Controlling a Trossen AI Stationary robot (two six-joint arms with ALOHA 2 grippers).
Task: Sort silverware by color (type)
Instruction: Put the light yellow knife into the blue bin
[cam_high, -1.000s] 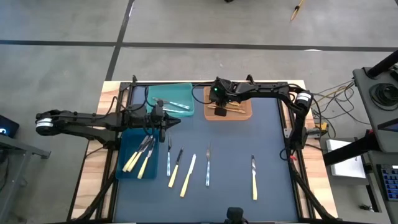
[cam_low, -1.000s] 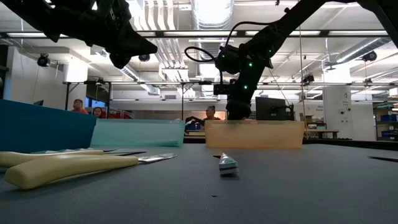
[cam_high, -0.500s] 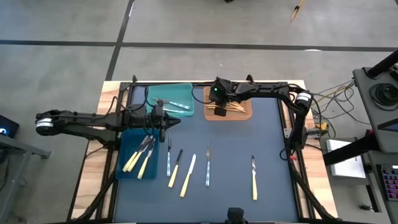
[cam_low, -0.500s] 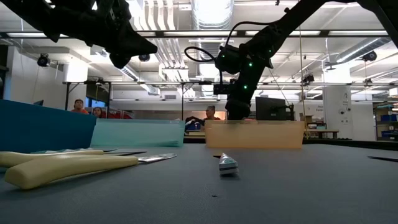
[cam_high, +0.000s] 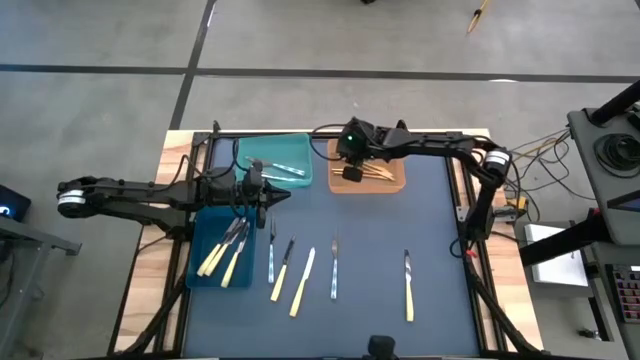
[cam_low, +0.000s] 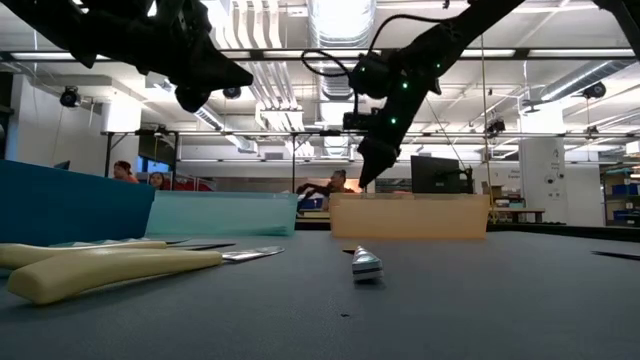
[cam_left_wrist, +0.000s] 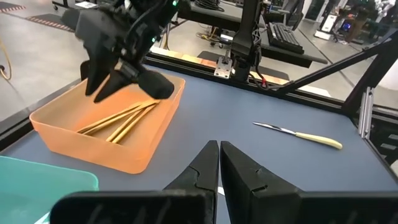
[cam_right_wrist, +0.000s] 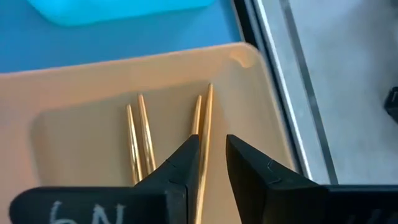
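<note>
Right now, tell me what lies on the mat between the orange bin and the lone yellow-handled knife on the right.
Nothing: in the high view, the mat is bare between the orange bin and that knife.

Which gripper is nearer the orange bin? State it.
Right. The right gripper hangs over the orange bin; the left gripper waits beside the dark blue bin.

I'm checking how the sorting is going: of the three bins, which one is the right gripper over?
The orange bin. The right gripper hangs over its orange-tan pieces; the teal bin and dark blue bin sit on the left arm's side.
</note>
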